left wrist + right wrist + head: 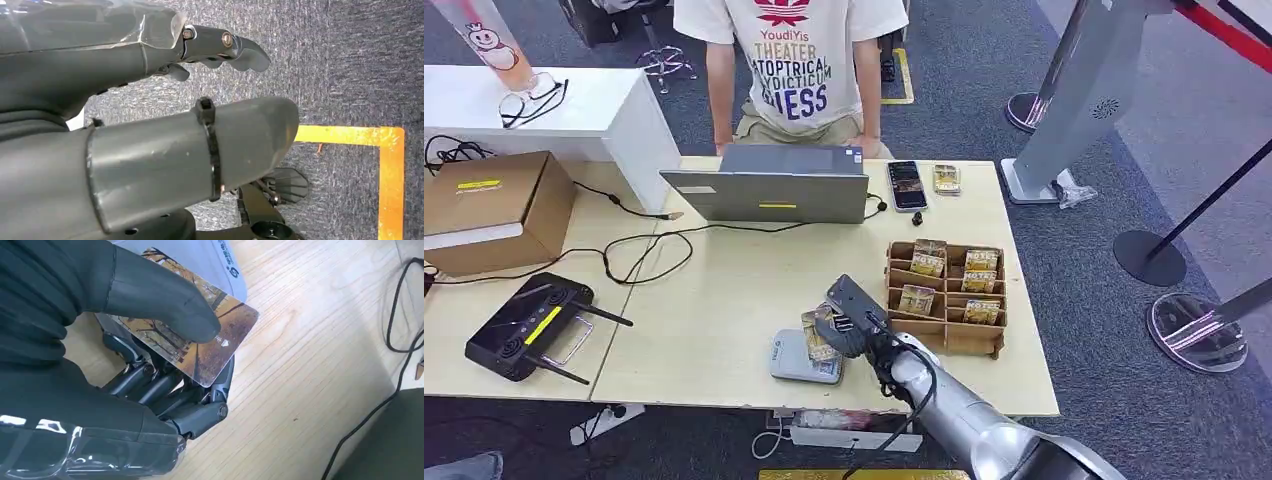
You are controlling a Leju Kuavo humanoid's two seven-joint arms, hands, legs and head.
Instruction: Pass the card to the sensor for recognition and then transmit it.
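Right hand: clamped on card, thumb on top.
Left hand: hanging, open and empty.
Risk: card slipping over sensor.

The card is a thin rectangle printed with an autumn scene of orange-brown trees and a small white mark near one edge. It is pinched flat between thumb and fingers just above the sensor, a small pale grey flat box with rounded corners lying near the front edge of the table, just left of the cardboard card tray.
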